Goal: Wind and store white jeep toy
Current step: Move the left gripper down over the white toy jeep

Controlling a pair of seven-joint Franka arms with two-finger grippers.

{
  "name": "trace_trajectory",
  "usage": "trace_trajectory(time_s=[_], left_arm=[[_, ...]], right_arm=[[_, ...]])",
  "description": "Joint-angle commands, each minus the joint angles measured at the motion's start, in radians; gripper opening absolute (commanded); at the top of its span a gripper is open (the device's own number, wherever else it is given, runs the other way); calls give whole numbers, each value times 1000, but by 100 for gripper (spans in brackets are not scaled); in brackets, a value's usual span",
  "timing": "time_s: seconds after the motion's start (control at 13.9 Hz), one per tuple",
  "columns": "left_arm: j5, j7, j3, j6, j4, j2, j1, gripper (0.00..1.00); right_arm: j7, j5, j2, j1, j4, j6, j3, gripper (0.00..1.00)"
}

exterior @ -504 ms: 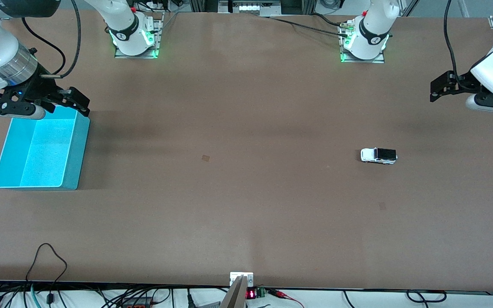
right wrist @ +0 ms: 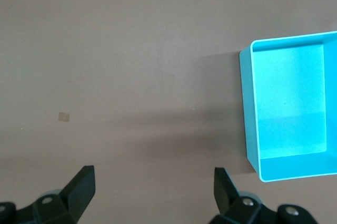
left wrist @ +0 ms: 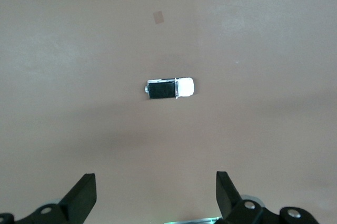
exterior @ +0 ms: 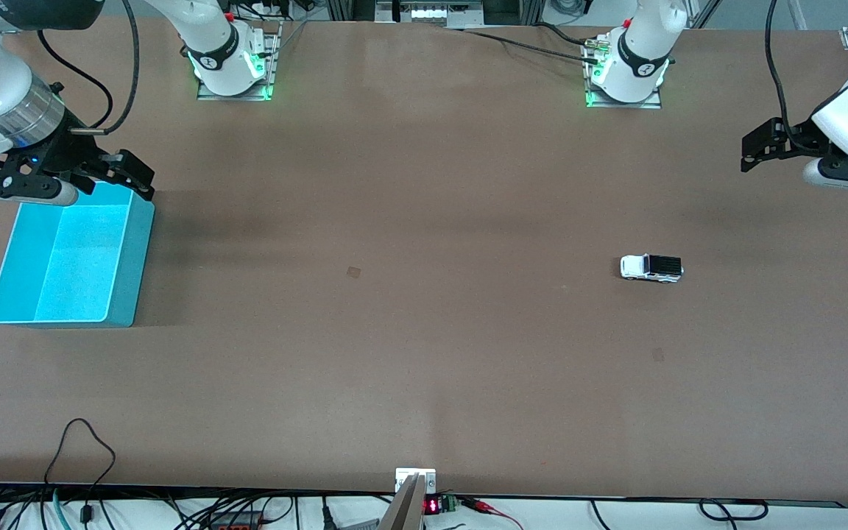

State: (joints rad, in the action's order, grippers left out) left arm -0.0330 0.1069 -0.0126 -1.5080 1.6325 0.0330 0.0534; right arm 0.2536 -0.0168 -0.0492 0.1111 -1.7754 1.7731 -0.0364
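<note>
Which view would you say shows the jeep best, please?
The left wrist view: the jeep lies near its centre, seen from above, black roof and white hood distinct, nothing covering it. The front view shows it small, on the table toward the left arm's end. The right wrist view misses it.

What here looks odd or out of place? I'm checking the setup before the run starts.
Nothing stands out. The white jeep toy sits upright on its wheels on the table; the turquoise bin stands upright. The left gripper and right gripper are open.
</note>
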Motion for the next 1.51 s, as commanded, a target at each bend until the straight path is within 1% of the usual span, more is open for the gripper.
trace_trajectory(time_s=[0.0, 0.07, 0.22, 0.43, 0.65, 0.72, 0.94, 1.15, 1.22, 1.37, 1.44], left_arm=[[7, 19, -1, 45, -20, -1, 0, 100], [10, 19, 0, 49, -19, -7, 0, 100], [10, 13, 2, 101, -20, -15, 3, 100], [15, 77, -6, 130, -17, -22, -4, 100], [12, 293, -4, 123, 7, -48, -6, 100], [10, 363, -4, 109, 33, -50, -6, 100], [5, 563, -1, 31, 131, -48, -6, 100], [-1, 817, -3, -131, 266, -47, -7, 100], [-19, 879, -3, -199, 314, -47, -7, 100], [-67, 985, -1, -318, 374, -54, -6, 100], [-68, 1040, -1, -371, 392, -77, -7, 100]], right_arm=[[15, -15, -15, -2, -18, 8, -2, 100], [15, -15, -17, -2, -18, 8, -2, 100], [12, -15, -17, -2, -18, 6, -2, 100], [12, -15, -18, -2, -16, 12, 0, 100], [6, -15, -15, -5, -12, 20, 1, 100], [6, -15, -15, -5, -12, 20, 3, 100], [6, -15, -20, -5, -12, 17, 4, 100], [4, -15, -24, -5, -7, 20, 4, 100], [7, -14, -26, -1, -7, 22, 3, 100], [15, -14, -43, 1, -7, 46, -2, 100], [15, -15, -44, 1, -7, 61, -2, 100]])
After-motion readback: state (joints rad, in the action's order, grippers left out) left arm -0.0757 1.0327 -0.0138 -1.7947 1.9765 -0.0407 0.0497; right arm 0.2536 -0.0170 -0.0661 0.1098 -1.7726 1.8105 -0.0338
